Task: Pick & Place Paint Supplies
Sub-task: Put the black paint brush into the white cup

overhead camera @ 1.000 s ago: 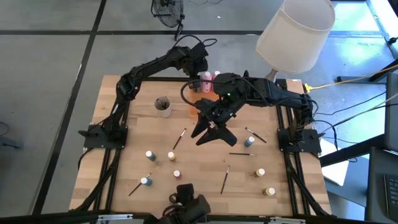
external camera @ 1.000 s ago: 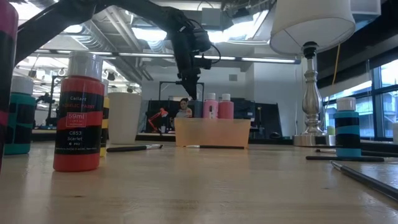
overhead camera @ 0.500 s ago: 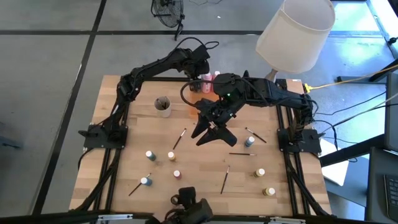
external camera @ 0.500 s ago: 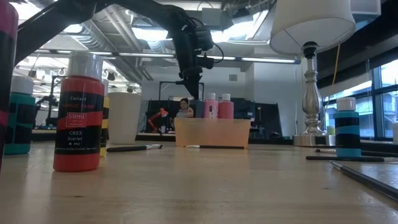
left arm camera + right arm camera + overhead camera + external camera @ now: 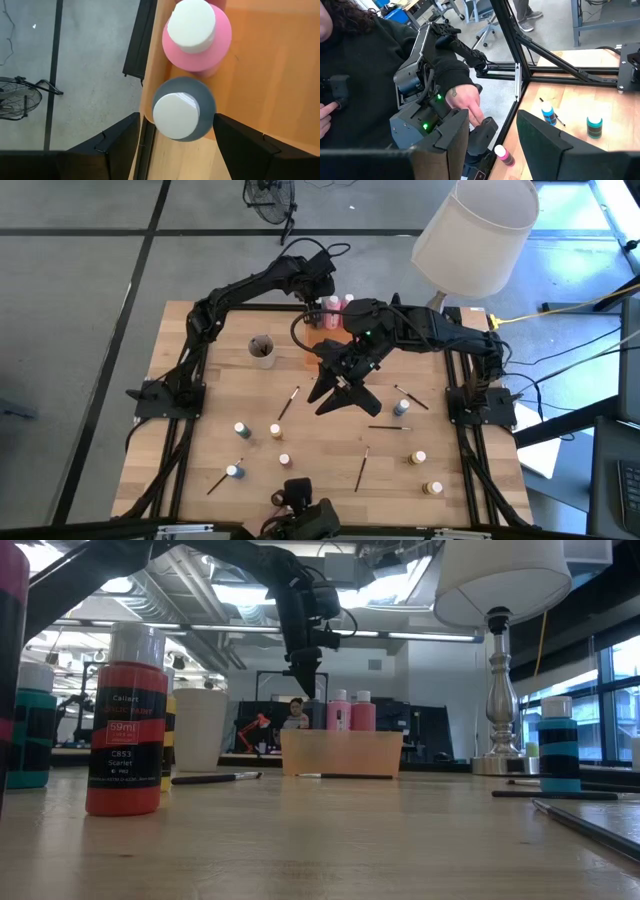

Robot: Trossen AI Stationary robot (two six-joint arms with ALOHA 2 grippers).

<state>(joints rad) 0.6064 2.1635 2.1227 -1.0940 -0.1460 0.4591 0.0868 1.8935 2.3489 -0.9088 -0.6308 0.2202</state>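
Both arms reaching inward over the table's far half

Left gripper [image 5: 175, 145] points straight down at the far edge, fingers [image 5: 117, 142] spread apart; right gripper [image 5: 340, 388] hangs mid-table, fingers [image 5: 542, 140] parted, nothing between them

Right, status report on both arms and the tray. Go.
Left gripper open above orange tray, fingers clear of dark bottle standing beside pink bottle. Right gripper open, empty, over mid-table. Pots and brushes lie on table; nothing blocking tray.
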